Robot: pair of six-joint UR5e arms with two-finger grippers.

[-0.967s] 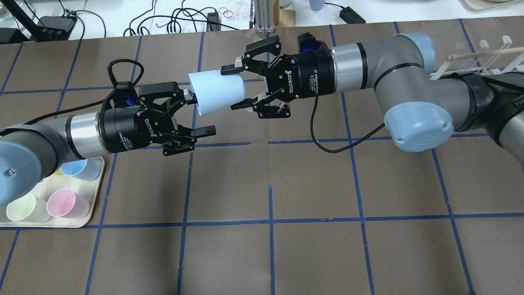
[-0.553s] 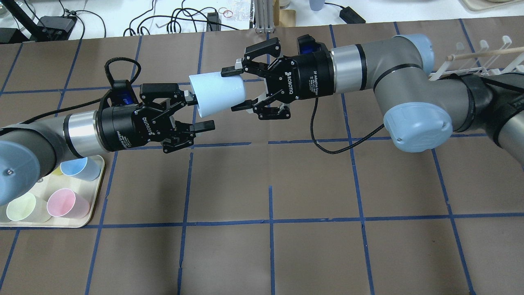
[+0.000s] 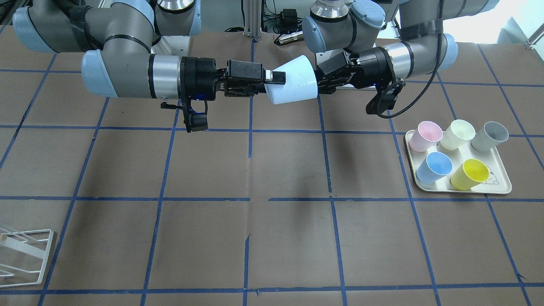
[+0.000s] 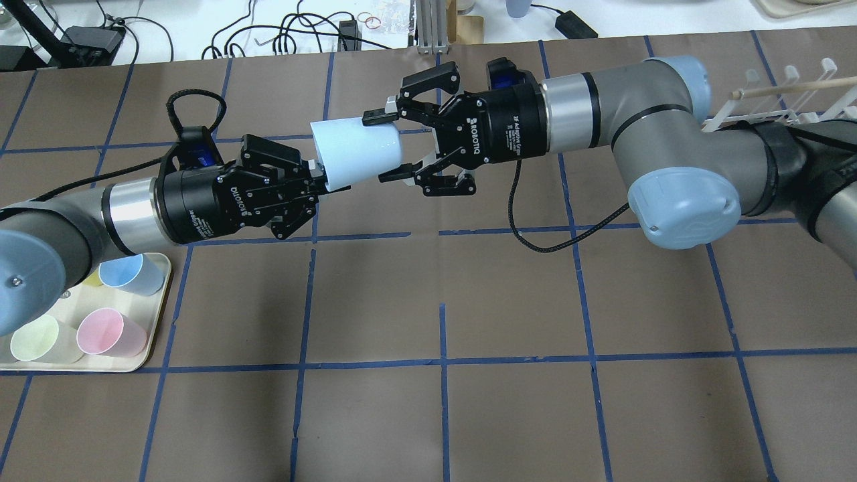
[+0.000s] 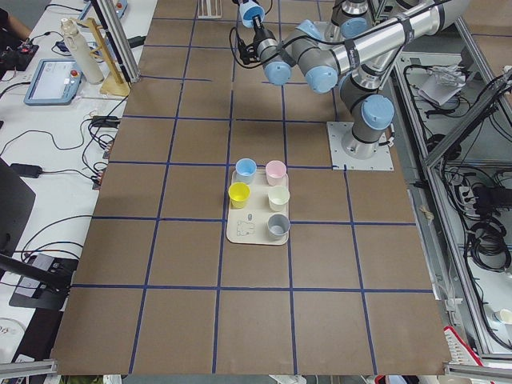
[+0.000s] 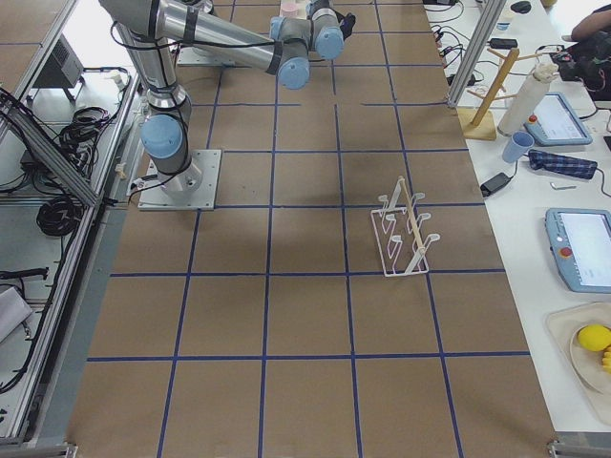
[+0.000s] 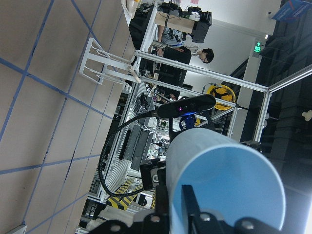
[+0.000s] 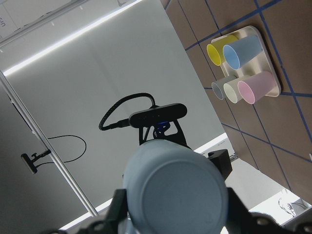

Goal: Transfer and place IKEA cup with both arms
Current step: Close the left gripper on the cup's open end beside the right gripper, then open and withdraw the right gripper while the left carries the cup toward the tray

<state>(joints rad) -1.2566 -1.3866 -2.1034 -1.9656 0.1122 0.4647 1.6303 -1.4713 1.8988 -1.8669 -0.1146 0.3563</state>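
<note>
Pale icy-blue tapered plastic IKEA cup point(image 4: 358, 150) is held off the brown table with blue tape grid point(image 4: 509, 301), lying on its side, well apart from the beige rectangular tray point(image 3: 501, 190) and toward the table's middle; left black two-finger gripper point(image 4: 328, 182) is clamped on the cup's rim wall at the wide mouth end; right black two-finger gripper point(image 4: 385, 147) straddles the narrow base end, fingers spread and pressed on opposite sides of the cup, so both grip it

Left wrist view shows what the overhead does not: one dark finger point(image 7: 191, 207) sits inside the bluer mouth; right wrist view shows the cup's flat round base facing the camera with a black finger on either side

Front view shows all five cups on the tray: pink cup point(image 3: 427, 134), cream cup point(image 3: 457, 132), grey cup point(image 3: 491, 135), deeper blue cup point(image 3: 435, 165), yellow cup point(image 3: 469, 173); in the overhead the left arm hides part of the tray

White wire rack point(image 6: 401, 234) stands at the table end far from the tray; side views show both grippers too small to judge.
</note>
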